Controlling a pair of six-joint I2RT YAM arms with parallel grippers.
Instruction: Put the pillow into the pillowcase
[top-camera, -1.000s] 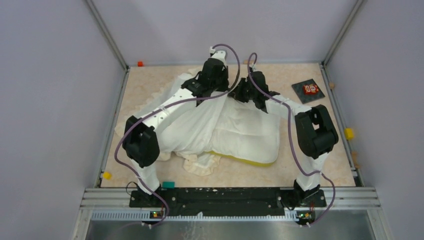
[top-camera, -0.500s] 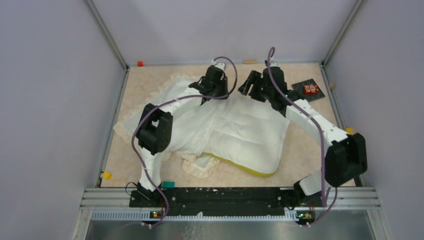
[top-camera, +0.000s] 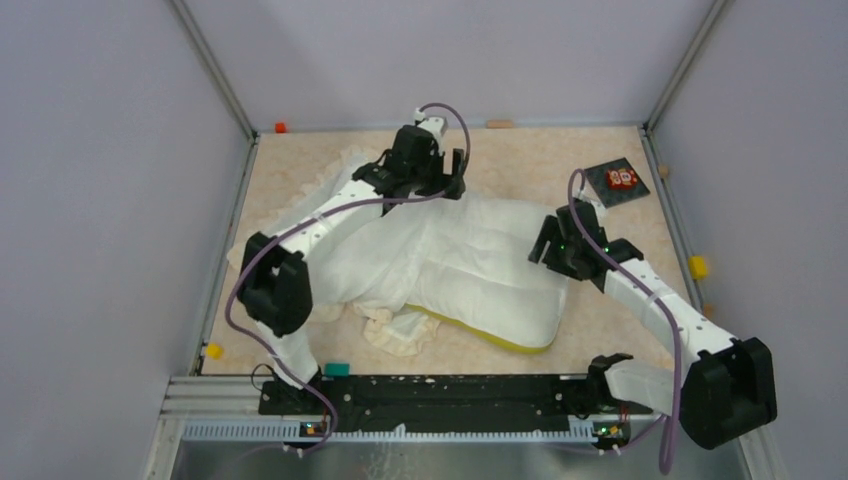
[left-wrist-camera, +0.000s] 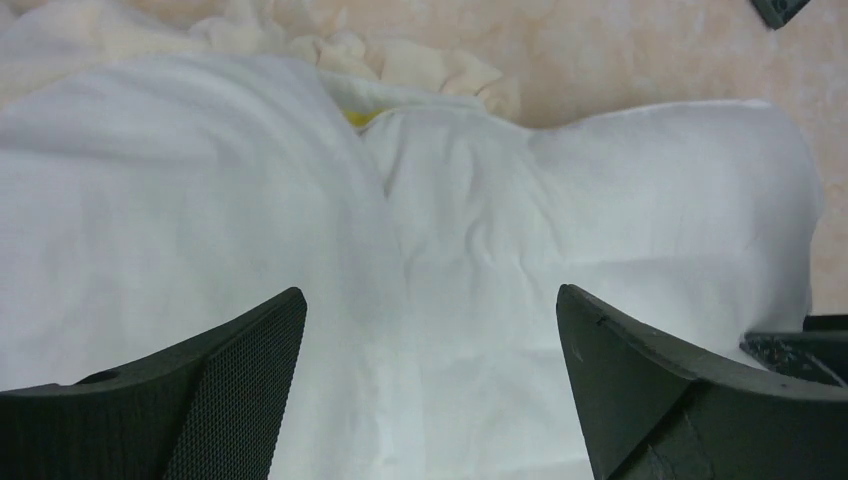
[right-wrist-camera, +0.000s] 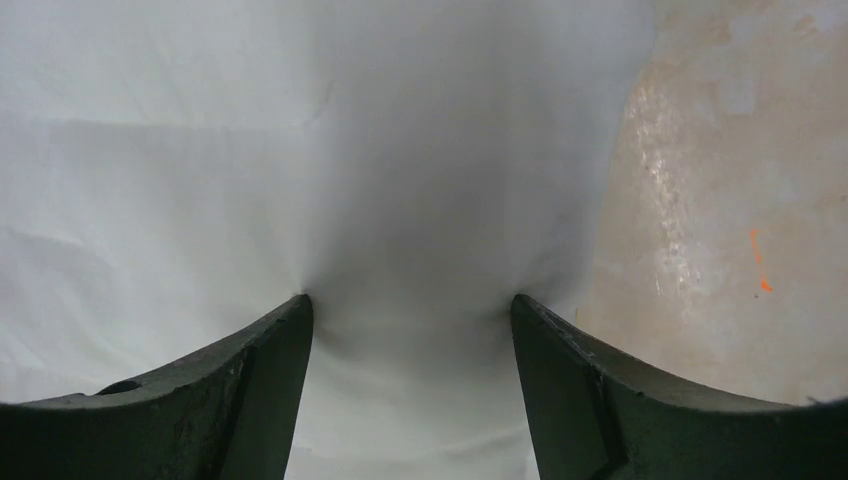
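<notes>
Top external view: the pillow lies across the middle of the counter, plump and quilted white, its yellow band showing along the near edge. The pillowcase is drawn over the pillow's left part only; the right part is bare. The cover's cream frill is bunched at the near edge and spreads toward the far left.

In the left wrist view, the left pincer hangs above the line where the cover meets the pillow, at the far edge. Its jaws stand wide and hold nothing. That arm reaches far from its base, elbow bent out over the left side of the fabric.

In the right wrist view, the right pincer is at the pillow's right edge. Its jaws are parted, and both tips press into the white fabric, which puckers around them; nothing is clamped between them. The right arm stretches low along the right side, elbow near the front rail.

A dark card with a red print lies at the far right, well apart from the pillow.
</notes>
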